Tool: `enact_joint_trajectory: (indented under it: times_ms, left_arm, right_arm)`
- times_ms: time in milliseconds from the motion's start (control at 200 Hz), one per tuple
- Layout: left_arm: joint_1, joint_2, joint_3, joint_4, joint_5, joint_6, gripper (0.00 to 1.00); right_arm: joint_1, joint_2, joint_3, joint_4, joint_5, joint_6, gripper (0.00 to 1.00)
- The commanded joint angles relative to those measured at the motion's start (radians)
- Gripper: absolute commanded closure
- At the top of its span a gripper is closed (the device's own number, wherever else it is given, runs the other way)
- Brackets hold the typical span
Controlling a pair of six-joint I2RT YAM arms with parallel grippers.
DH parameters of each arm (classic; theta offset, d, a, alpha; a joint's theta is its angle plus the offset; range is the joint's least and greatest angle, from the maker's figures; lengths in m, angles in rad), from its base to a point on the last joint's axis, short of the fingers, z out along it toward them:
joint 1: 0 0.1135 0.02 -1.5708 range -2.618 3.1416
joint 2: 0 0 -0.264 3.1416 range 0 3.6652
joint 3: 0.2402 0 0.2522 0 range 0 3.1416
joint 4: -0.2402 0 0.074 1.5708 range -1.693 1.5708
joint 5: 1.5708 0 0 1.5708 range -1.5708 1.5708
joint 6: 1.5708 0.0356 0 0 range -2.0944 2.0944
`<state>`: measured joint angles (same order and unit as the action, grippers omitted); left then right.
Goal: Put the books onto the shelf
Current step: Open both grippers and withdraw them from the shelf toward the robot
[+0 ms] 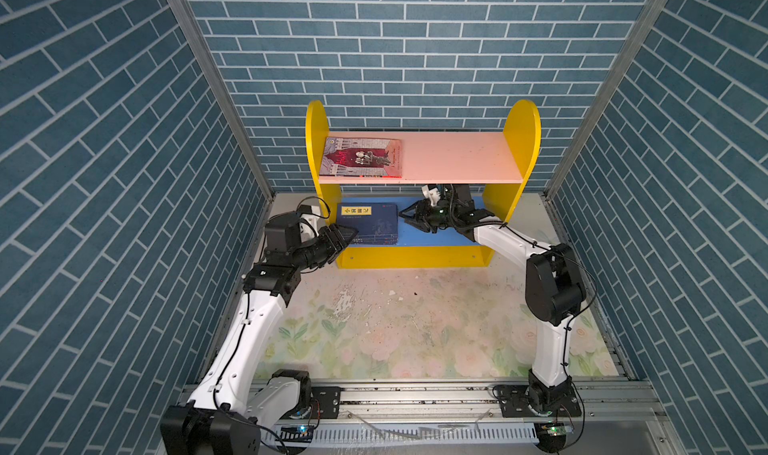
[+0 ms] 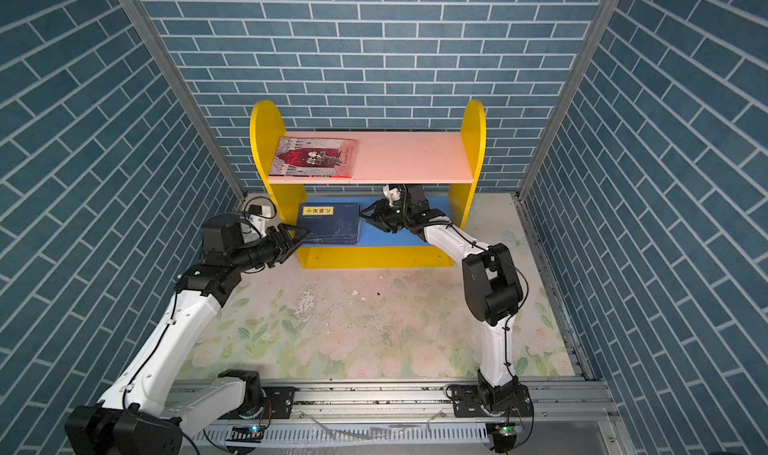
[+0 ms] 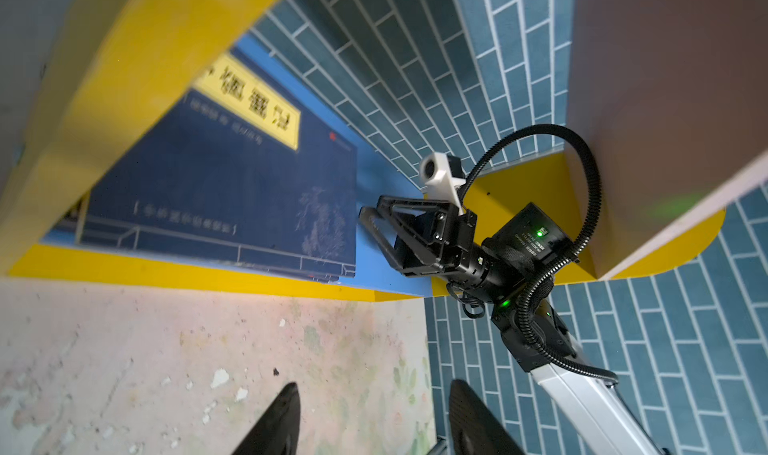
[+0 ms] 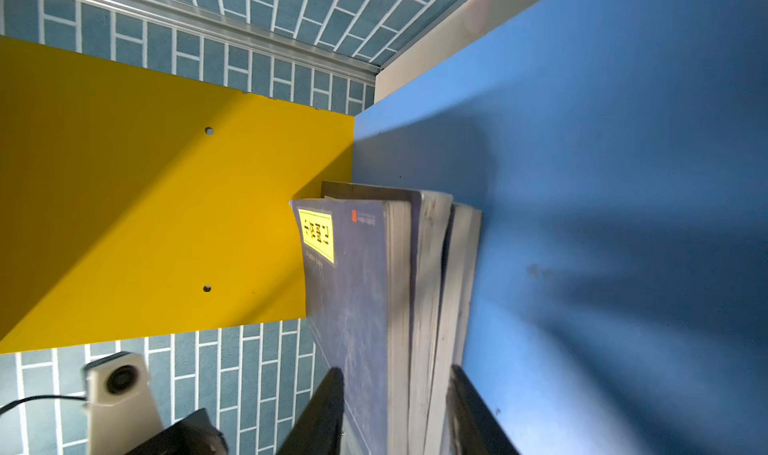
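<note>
Pink board (image 1: 457,158) right of the red book (image 1: 361,158) lies free.

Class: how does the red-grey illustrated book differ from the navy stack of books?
The red-grey illustrated paperback lies alone on the pink upper board; the navy paperbacks are stacked on the blue lower board. The illustrated cover is pictorial; the top navy cover bears a yellow title label. Both lie flat near the same yellow side panel.

I count one shelf (image 1: 524,141) with two boards: one pink board (image 1: 457,158) above, one blue board (image 1: 415,238) below. One red illustrated book (image 1: 361,158) lies far left. The navy books (image 1: 370,224) form one stack, at least three by their page edges. Two grippers: my left gripper (image 1: 351,235) and right gripper (image 1: 402,216).
</note>
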<state>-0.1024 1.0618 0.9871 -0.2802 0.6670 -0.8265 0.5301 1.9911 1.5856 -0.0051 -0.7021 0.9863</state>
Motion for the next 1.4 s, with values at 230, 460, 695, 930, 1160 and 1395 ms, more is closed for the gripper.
enact_joint_trajectory:
  times_ms: [230,460,695,930,1160,1395]
  left_arm:
    - [0.002,0.007,0.016,-0.141,-0.044,0.368,0.41]
    - [0.014,-0.009,0.024,-0.157,-0.061,0.366,0.41]
    - [0.099,-0.055,0.045,-0.183,-0.037,0.328,0.41]
    - [0.112,-0.054,-0.019,-0.121,0.009,0.223,0.41]
    - [0.088,0.041,-0.161,0.093,0.039,0.139,0.47]
    - [0.055,0.109,-0.196,0.261,0.008,0.100,0.47]
  right_arm:
    - [0.038,-0.264,-0.185,-0.124,0.065,-0.185,0.67]
    - [0.226,-0.319,-0.148,-0.382,0.234,-0.423,0.72]
    - [0.386,-0.274,-0.067,-0.411,0.421,-0.545,0.74]
    - [0.406,-0.275,-0.157,-0.222,0.412,-0.461,0.75]
    - [0.417,-0.451,-0.338,-0.075,0.608,-0.394,0.76]
    - [0.419,-0.649,-0.448,-0.139,0.706,-0.366,0.76]
